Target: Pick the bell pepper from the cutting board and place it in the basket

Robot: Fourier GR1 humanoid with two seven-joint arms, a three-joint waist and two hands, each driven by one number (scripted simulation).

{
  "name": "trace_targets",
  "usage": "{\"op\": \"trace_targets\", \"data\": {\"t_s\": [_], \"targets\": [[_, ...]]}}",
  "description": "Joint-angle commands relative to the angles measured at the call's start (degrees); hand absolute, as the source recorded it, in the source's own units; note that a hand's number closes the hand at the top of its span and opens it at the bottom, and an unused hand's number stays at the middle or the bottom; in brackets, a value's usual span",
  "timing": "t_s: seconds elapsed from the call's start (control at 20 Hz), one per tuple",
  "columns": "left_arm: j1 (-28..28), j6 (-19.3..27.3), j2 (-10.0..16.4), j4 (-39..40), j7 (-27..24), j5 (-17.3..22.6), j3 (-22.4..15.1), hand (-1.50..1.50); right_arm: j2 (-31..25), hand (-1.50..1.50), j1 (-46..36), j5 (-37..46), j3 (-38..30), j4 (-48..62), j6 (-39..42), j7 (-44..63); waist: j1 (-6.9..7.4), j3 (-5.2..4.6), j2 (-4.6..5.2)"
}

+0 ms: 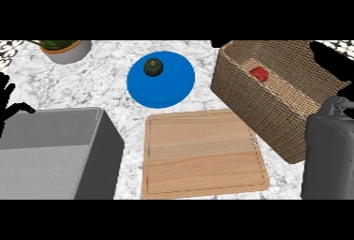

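Observation:
The red bell pepper lies inside the woven basket at the right, down near its far end. On the wooden cutting board in the middle nothing lies. My right forearm comes up along the right edge, and my right hand stretches over the basket's far right corner, apart from the pepper, with nothing in it. At the left edge my left hand rests open with its fingers up.
A blue plate with a dark green fruit sits behind the board. A potted plant stands at the back left. A grey box-like block fills the front left.

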Motion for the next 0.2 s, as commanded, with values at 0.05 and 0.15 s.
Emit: {"op": "trace_targets", "data": {"t_s": [0.05, 0.15], "targets": [[4.1, -1.12, -4.38, 1.62, 1.21, 0.61, -4.2, 0.0, 1.62, -1.5, 12.26, -7.03, 2.23, -14.29, 6.69, -0.04, -1.16, -1.35, 0.79], [2.29, 0.07, -4.66, 0.82, 1.57, -0.11, -4.48, 0.0, 1.7, -1.5, 17.36, -8.55, 5.81, -19.02, 8.39, 1.15, -1.6, -1.34, 0.9]]}}
